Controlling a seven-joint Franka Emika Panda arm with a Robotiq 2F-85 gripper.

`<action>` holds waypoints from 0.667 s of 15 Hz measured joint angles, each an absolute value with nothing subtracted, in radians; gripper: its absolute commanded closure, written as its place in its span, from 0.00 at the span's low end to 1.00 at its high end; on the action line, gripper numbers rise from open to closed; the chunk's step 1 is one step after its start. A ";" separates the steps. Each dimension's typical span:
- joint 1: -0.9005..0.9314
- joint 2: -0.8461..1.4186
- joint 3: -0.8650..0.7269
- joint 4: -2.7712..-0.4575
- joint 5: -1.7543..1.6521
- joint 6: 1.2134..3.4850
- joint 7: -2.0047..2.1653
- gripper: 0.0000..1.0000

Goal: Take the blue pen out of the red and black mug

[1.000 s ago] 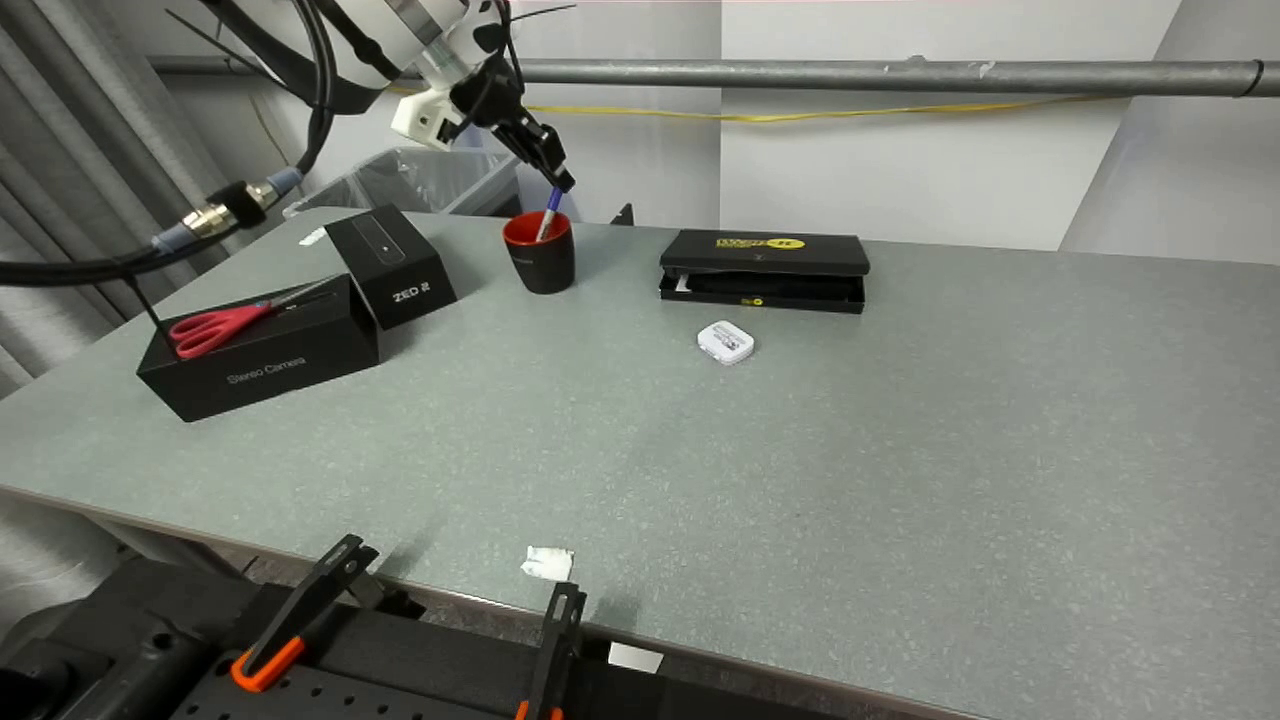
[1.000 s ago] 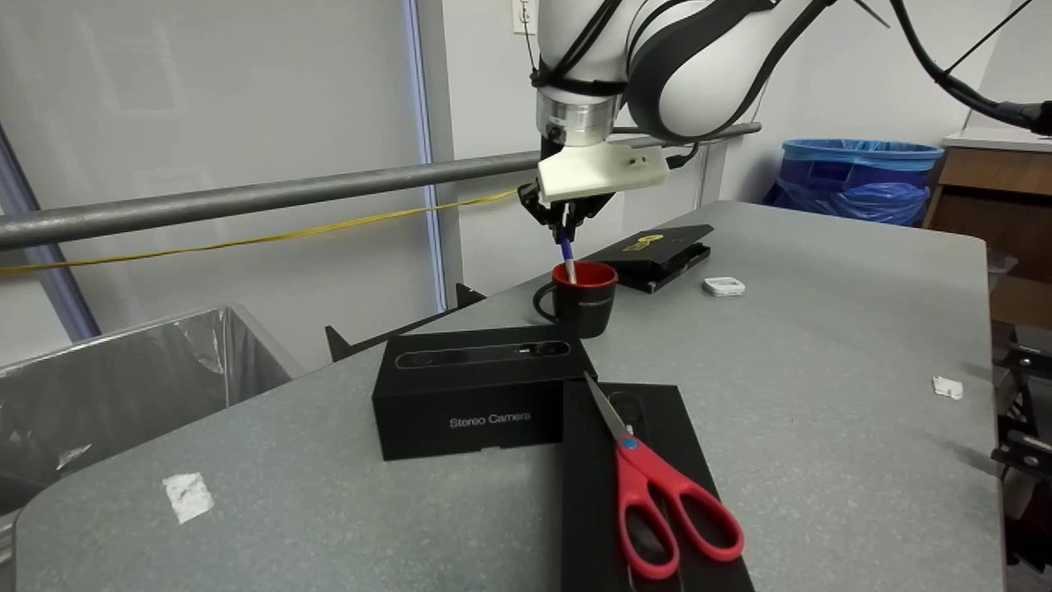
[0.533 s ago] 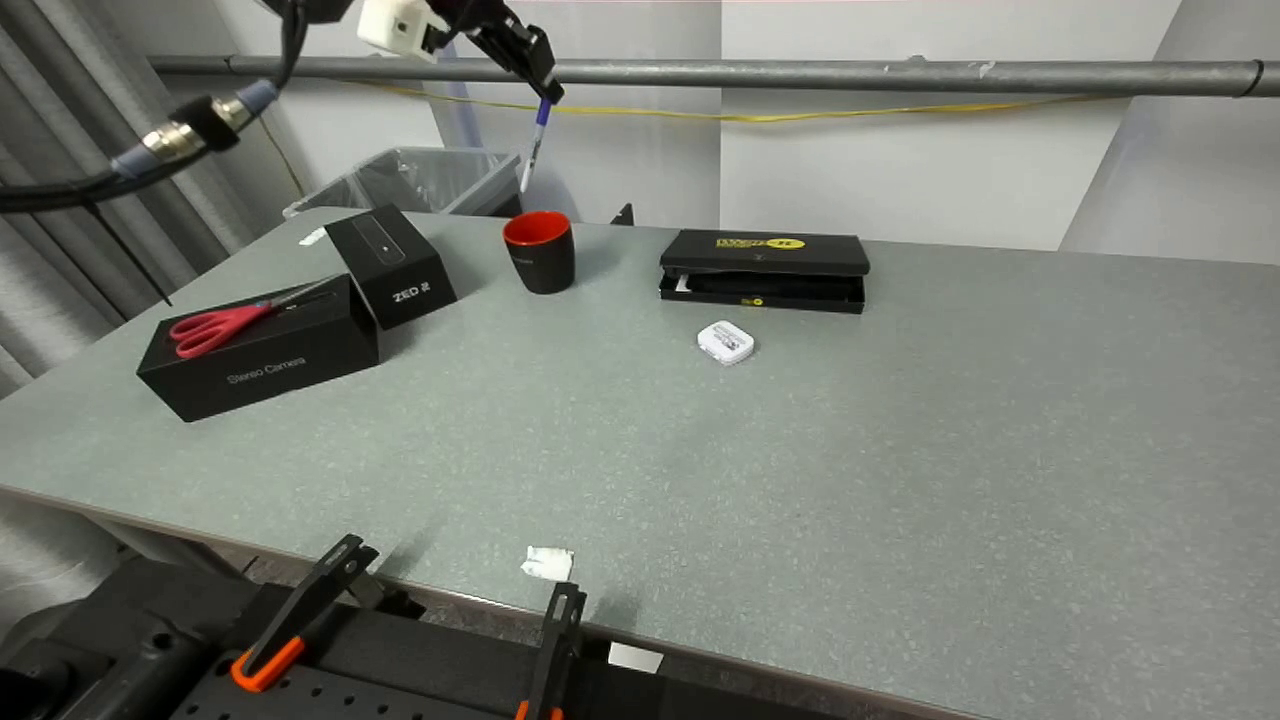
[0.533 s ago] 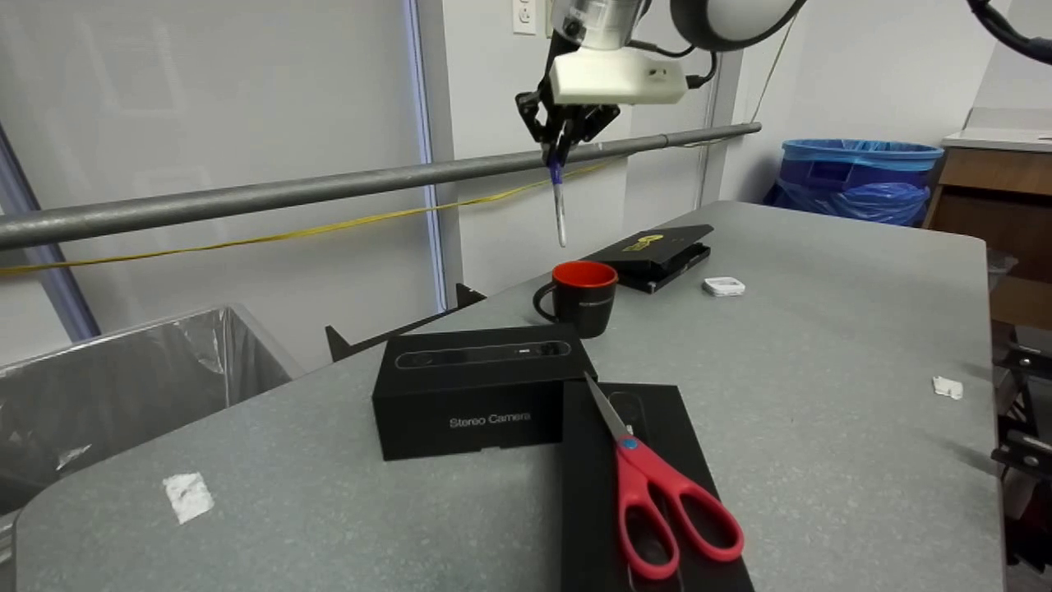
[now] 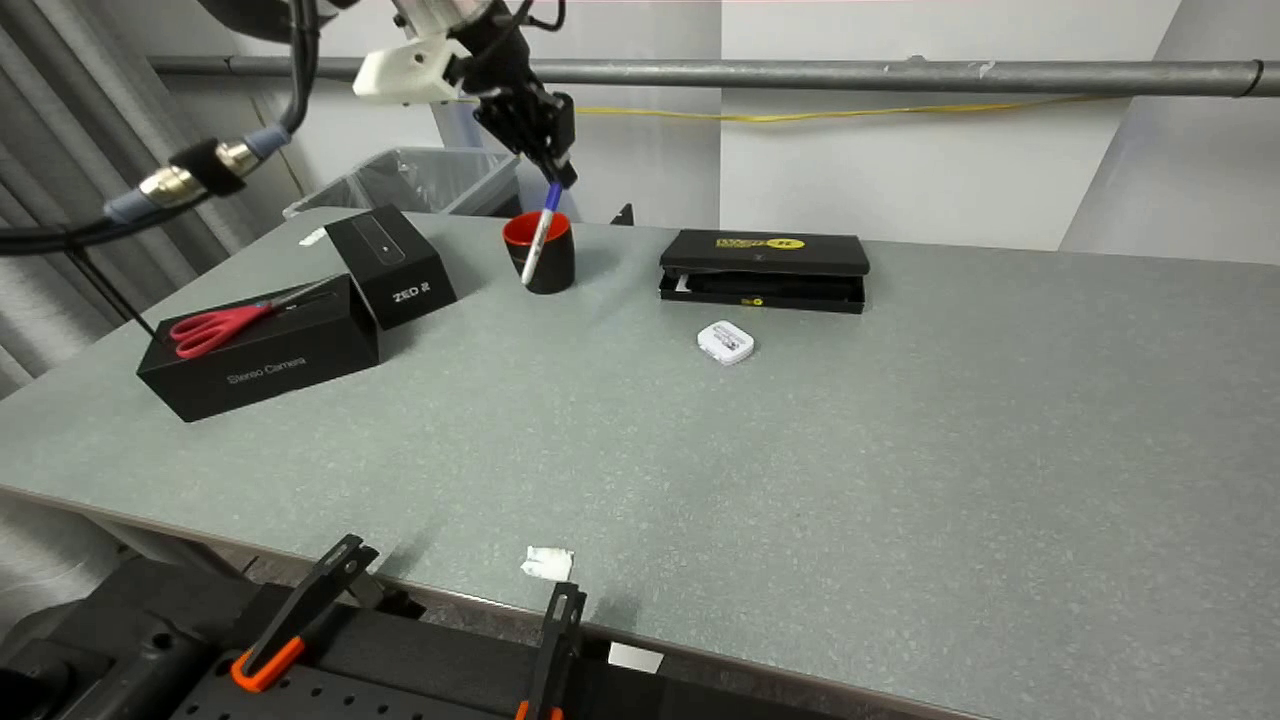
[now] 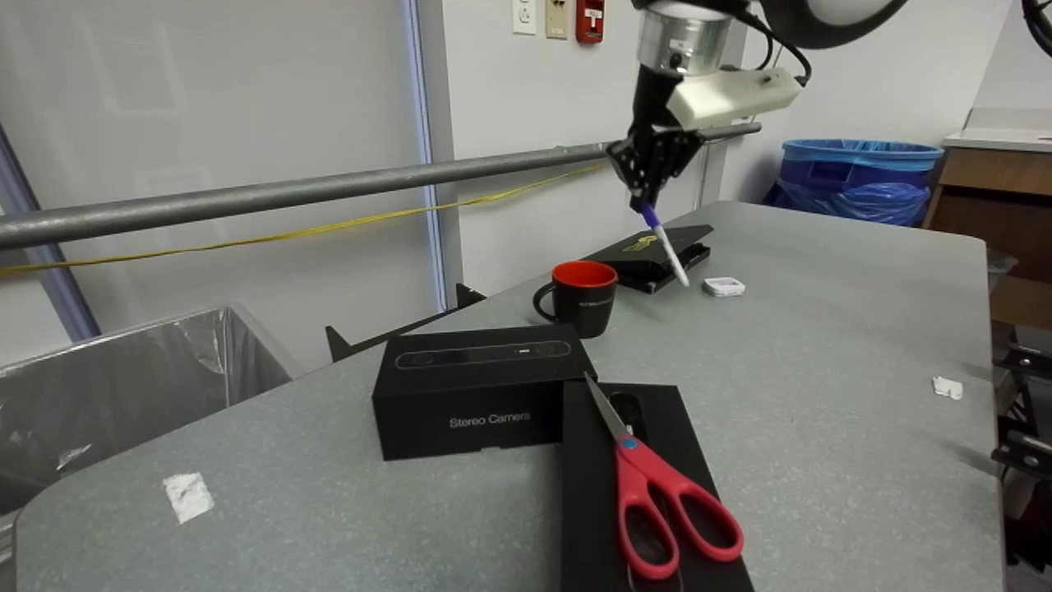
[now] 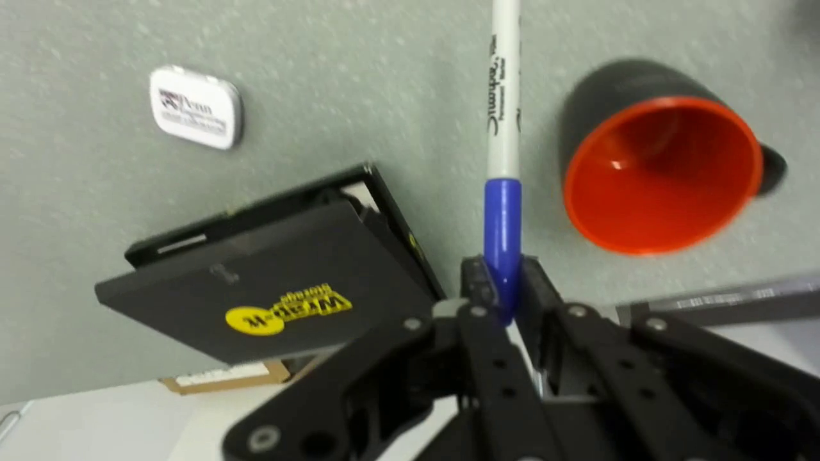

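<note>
The black gripper (image 7: 503, 275) pinches the slim blue-and-white plastic pen (image 7: 503, 153) by its cap (image 7: 502, 224), likely so the barrel (image 7: 505, 89) hangs clear of the round red-and-black mug (image 7: 663, 169), low beside the gripper.

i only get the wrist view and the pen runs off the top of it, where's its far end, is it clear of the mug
Observer: Clear. In both exterior views the blue pen slants down from the gripper, and an exterior view shows its lower end beside the red and black mug, apart from it.
Operator: mug looks tipped on my screen, has it fallen over
Observer: No, both exterior views show it standing upright on the table.
Operator: anything lying around that i don't see
Observer: Yes, scissors with red handles lie on top of a black box.
</note>
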State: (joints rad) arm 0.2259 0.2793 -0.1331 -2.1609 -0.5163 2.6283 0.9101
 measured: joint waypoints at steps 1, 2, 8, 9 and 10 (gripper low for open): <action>0.207 0.290 -0.128 -2.189 -0.506 2.628 0.858 0.98; 0.193 0.307 -0.129 -2.208 -0.506 2.627 0.819 0.98; 0.186 0.474 -0.192 -2.174 -0.542 2.647 0.795 0.60; 0.190 0.491 -0.197 -2.163 -0.542 2.647 0.795 0.58; 0.193 0.503 -0.199 -2.152 -0.542 2.647 0.795 0.52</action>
State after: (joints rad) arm 0.1934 0.5031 -0.1991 -2.1521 -0.5415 2.6470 0.7950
